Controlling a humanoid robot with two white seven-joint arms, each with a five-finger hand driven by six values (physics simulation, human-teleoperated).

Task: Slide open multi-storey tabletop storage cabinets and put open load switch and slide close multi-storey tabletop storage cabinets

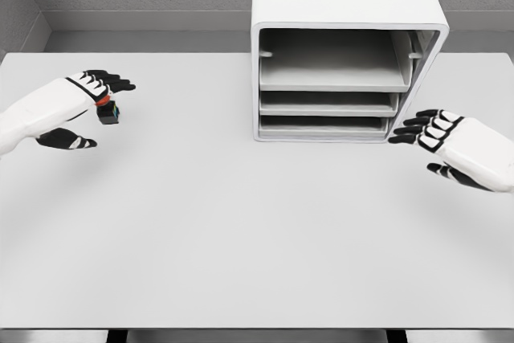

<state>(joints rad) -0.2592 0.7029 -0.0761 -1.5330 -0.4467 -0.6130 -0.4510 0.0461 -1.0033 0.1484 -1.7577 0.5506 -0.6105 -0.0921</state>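
Observation:
A white multi-storey storage cabinet (345, 46) stands at the back of the table, right of centre, its three shelves open to the front and holding nothing that I can see. A small dark load switch (109, 111) with a red and green part lies on the table at the far left, just under my left hand (90, 110). That hand hovers over it with fingers spread, thumb below; no grasp shows. My right hand (426, 142) hangs open just right of the cabinet's lower front corner, fingertips (405, 130) pointing toward it.
The white table (241, 238) spreads wide in front of the cabinet, its front edge near the bottom of the picture. Grey walls close in behind and to the left.

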